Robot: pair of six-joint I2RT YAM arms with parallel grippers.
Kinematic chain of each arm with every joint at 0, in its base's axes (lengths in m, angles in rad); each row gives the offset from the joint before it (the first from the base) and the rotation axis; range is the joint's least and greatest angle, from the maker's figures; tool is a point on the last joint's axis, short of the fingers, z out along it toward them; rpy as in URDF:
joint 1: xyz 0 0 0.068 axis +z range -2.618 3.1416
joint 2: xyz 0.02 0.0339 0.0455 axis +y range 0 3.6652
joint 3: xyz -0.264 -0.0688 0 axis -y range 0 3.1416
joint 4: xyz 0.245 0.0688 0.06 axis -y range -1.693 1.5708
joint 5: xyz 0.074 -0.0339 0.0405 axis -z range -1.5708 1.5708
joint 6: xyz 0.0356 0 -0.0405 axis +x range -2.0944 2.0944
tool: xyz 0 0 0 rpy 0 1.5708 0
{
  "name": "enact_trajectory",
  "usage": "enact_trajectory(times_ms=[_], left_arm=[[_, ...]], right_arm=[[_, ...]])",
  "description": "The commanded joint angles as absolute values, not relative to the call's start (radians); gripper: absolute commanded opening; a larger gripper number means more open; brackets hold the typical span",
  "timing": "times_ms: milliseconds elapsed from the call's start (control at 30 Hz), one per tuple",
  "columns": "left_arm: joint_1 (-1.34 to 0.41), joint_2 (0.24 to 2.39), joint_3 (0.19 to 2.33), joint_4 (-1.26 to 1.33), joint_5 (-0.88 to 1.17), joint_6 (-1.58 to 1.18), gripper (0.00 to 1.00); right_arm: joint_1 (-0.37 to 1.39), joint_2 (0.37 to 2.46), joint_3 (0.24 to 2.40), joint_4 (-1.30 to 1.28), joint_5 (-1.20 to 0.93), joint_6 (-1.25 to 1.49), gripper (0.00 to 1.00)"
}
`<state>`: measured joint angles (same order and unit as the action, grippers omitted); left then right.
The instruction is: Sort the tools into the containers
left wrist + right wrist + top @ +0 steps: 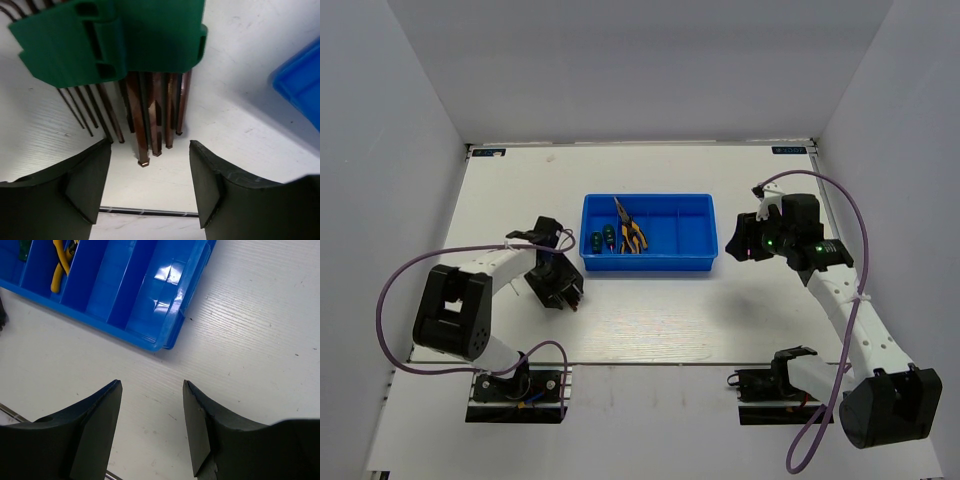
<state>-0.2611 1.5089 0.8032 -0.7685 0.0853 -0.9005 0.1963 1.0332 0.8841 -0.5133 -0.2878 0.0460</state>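
Left gripper: jaws apart around the hex key set tips, poised to grasp.
Right gripper: open, idle beside the blue tray.

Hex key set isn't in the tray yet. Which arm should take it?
Left. The left gripper hangs open directly over the hex key set, the keys' tips between its fingers, left of the blue tray. The right gripper is open and empty on the tray's other side.
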Motion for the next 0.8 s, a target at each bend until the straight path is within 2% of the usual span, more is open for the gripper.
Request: enact_trajectory(times_ms=[0, 200, 533, 600, 767], left_arm=[[-0.275, 1.489, 0.801, -0.718, 0.101, -0.936, 0.73], [-0.293, 1.523, 0.831, -0.741, 0.055, -0.945, 0.71], [-0.322, 1.572, 0.851, -0.798, -0.023, -0.976, 0.61], [-0.322, 1.572, 0.825, -0.787, -0.032, -0.985, 0.61], [-0.342, 1.52, 0.79, -0.787, 0.003, -1.017, 0.72]], right_arm=[[0.192, 1.011, 0.871, -0.485, -0.304, 0.048, 0.58], [0.186, 1.011, 0.871, -0.485, -0.305, 0.048, 0.58], [0.175, 1.005, 0.87, -0.483, -0.314, 0.044, 0.58], [0.176, 1.005, 0.87, -0.483, -0.316, 0.044, 0.58], [0.172, 1.005, 0.868, -0.485, -0.321, 0.044, 0.58]])
